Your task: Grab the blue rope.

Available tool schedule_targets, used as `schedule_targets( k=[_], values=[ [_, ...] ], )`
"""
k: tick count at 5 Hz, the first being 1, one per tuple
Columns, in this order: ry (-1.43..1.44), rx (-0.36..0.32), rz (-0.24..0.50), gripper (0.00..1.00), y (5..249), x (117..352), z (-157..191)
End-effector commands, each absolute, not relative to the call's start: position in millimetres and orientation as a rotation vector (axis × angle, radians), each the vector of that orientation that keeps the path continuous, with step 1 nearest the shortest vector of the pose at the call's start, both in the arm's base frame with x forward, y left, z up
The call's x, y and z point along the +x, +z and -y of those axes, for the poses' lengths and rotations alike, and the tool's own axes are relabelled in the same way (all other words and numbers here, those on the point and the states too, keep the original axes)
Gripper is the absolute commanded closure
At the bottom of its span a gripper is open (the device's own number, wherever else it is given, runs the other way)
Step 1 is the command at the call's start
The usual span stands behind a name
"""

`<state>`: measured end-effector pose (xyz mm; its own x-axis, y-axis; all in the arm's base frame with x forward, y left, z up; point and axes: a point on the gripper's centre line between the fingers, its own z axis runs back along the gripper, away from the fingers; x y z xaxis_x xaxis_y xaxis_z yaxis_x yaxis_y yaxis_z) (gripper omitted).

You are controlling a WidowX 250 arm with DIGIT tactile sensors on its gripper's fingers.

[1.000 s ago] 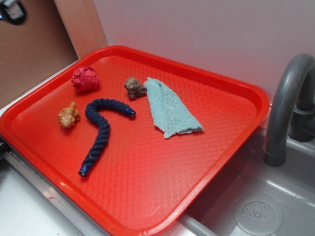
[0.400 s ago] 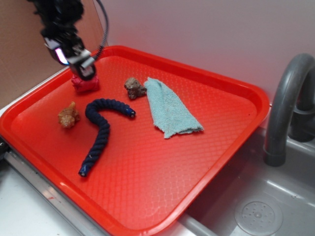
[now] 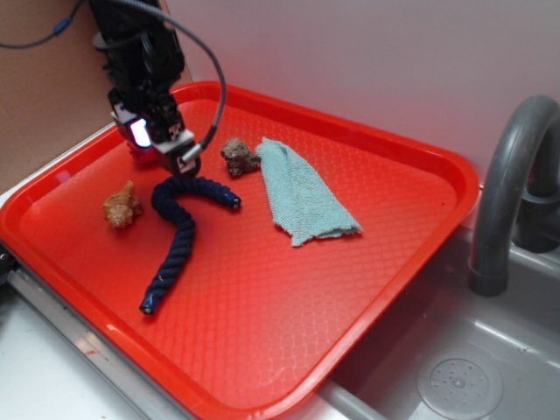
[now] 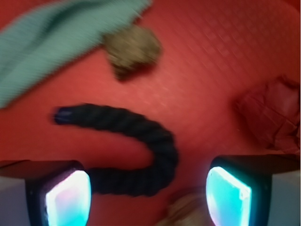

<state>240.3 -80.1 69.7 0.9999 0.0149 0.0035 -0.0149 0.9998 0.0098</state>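
The arm hides most of the red lump, and the wrist view is blurred. The claw points down, fingers spread and empty, above the rope's bend. Rope lies on the tray, curving between the fingers.

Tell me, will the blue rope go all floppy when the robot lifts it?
Probably floppy: the blue rope already lies bent in a hook shape on the tray, so its ends would likely droop. Its thick twisted surface looks grippy, not slippery. It probably won't roll.
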Motion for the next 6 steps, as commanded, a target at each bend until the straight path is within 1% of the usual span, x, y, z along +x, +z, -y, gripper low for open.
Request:
schedule_targets(
  k=[1, 2, 3, 4, 5, 6],
  values=[
    [0.028, 0.001, -0.036, 0.0, 37.9, 237.9, 61.8],
    [-0.018, -0.008, -0.043, 0.0, 30.1, 238.4, 72.6],
    [-0.066, -0.028, -0.053, 0.0, 27.2, 237.5, 93.4],
    [-0.079, -0.021, -0.055, 0.74, 23.0, 234.2, 98.1],
    [-0.086, 0.035, -0.041, 1.0, 26.3, 231.9, 96.6],
    [-0.104, 0.105, -0.033, 1.0, 36.5, 230.0, 97.7]
  ],
)
